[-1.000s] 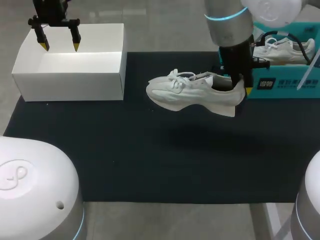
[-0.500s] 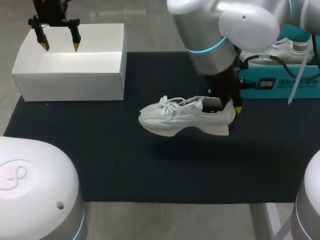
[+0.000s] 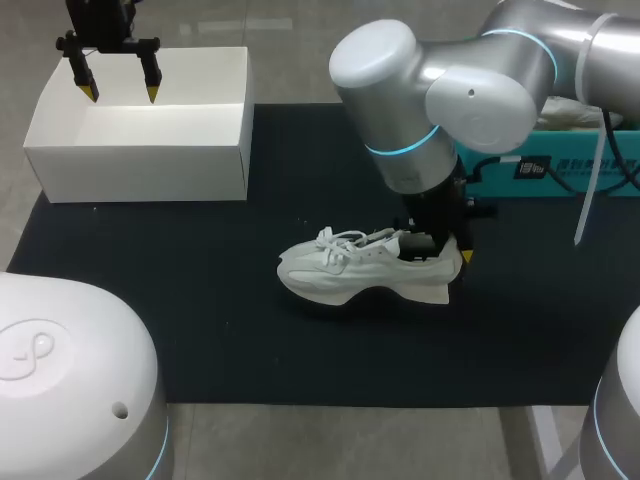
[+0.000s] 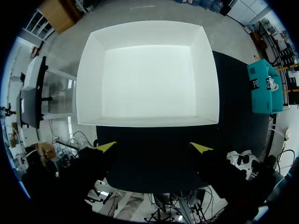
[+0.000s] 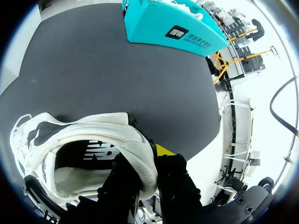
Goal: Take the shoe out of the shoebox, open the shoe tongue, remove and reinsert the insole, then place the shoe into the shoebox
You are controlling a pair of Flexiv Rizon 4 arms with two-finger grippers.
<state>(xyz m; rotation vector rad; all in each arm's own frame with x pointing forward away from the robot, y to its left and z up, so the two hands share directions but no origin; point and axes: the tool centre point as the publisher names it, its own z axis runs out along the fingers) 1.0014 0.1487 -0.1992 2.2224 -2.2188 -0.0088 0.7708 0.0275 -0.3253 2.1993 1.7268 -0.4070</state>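
A white sneaker (image 3: 365, 270) lies toe-left, low over the black mat (image 3: 250, 340); I cannot tell whether its sole touches. My right gripper (image 3: 447, 252) is shut on its heel collar. In the right wrist view the heel collar of the sneaker (image 5: 79, 149) is pinched in the right gripper (image 5: 147, 163), one finger inside the shoe, and the insole shows inside. The teal shoebox (image 3: 560, 165) (image 5: 168, 28) stands behind the shoe at the right. My left gripper (image 3: 120, 92) (image 4: 154, 148) hangs open over the empty white box (image 3: 140, 170) (image 4: 88, 84) at the far left.
A second white shoe (image 5: 180, 4) lies in the teal shoebox. The mat covers most of the table, with bare mat in front of and left of the held sneaker. The teal shoebox (image 4: 264, 86) also shows in the left wrist view.
My right arm has carried the sneaker from beside the teal shoebox forward, a little left and down toward the mat. The left arm has not moved.
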